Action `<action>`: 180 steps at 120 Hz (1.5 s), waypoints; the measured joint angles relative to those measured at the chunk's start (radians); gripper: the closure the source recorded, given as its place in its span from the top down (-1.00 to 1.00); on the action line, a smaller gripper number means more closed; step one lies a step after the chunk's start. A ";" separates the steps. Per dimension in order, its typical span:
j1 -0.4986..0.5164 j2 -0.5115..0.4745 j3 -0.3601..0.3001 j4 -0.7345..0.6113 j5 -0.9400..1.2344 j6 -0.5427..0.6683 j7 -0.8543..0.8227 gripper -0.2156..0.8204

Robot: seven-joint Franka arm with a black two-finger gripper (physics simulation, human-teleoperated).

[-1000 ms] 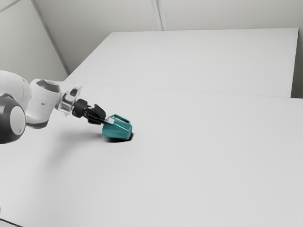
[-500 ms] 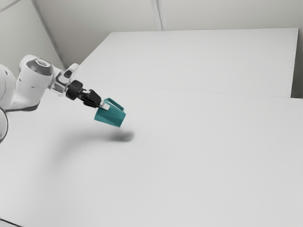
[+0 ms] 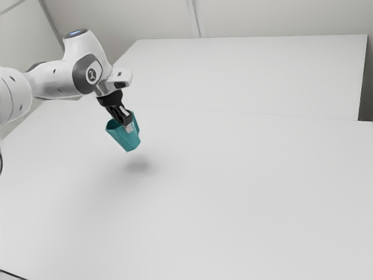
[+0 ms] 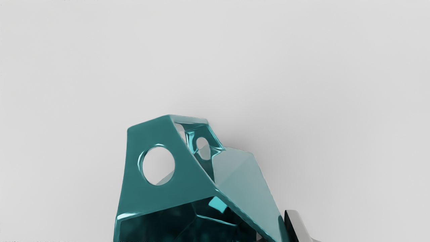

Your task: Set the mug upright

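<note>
My gripper (image 3: 128,126) is shut on the wall of the teal mug (image 3: 123,139), holding it in the air above the white table (image 3: 233,192). The mug is tilted, mouth up and toward the exterior view's left, base down toward its right; its handle is on the exterior view's right side, partly behind the fingers. In the wrist view the mug (image 4: 134,196) shows its handle with round holes and its dark interior. The gripper (image 4: 274,232) pinches the wall there, one finger outside and a bit of the other visible inside the rim.
The mug's soft shadow (image 3: 139,165) lies on the table beneath it. Pale walls (image 3: 116,20) stand behind the table, and a dark cable (image 3: 13,274) crosses the exterior view's lower left corner.
The mug has been lifted off the table and carried toward the exterior view's left. My hand has swung to point more steeply down, turning the mug from lying to mouth up but tilted.
</note>
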 joint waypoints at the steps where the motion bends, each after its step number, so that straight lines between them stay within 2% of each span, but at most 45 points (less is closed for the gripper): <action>1: -0.001 0.000 -0.002 -0.001 0.003 0.004 -0.007 -0.93; 37: -0.008 0.038 -0.024 -0.046 0.078 0.096 -0.214 -0.93; 100: -0.009 0.115 -0.043 -0.057 0.098 0.112 -0.397 -0.91; 109: -0.009 0.117 -0.046 -0.057 0.094 0.111 -0.410 -0.74; 126: -0.007 0.111 -0.048 -0.056 0.089 0.110 -0.427 -0.15; 139: -0.007 0.086 -0.053 -0.056 0.087 0.100 -0.438 0.14; 160: -0.008 0.007 -0.055 -0.030 0.086 0.029 -0.450 0.39; 180: -0.008 0.009 -0.055 0.176 0.082 -0.112 -0.446 0.50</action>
